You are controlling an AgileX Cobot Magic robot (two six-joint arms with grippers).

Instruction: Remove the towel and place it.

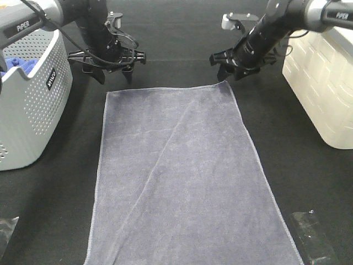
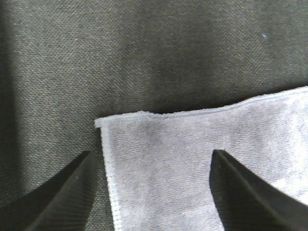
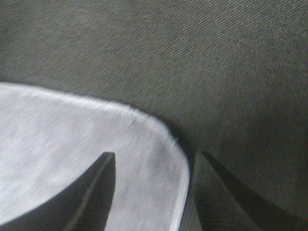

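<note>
One towel (image 1: 182, 176), one blue cloth (image 1: 19, 62), a grey basket (image 1: 33, 110), a white bin (image 1: 325, 94), left hand (image 1: 114, 76), right hand (image 1: 229, 74).

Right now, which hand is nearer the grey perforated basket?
Left. The left hand hovers beside the basket, at one towel corner; the right hand is across the towel, farther away.

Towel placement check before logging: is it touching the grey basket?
Apart: the exterior high view shows black table between the towel and the grey basket.
</note>
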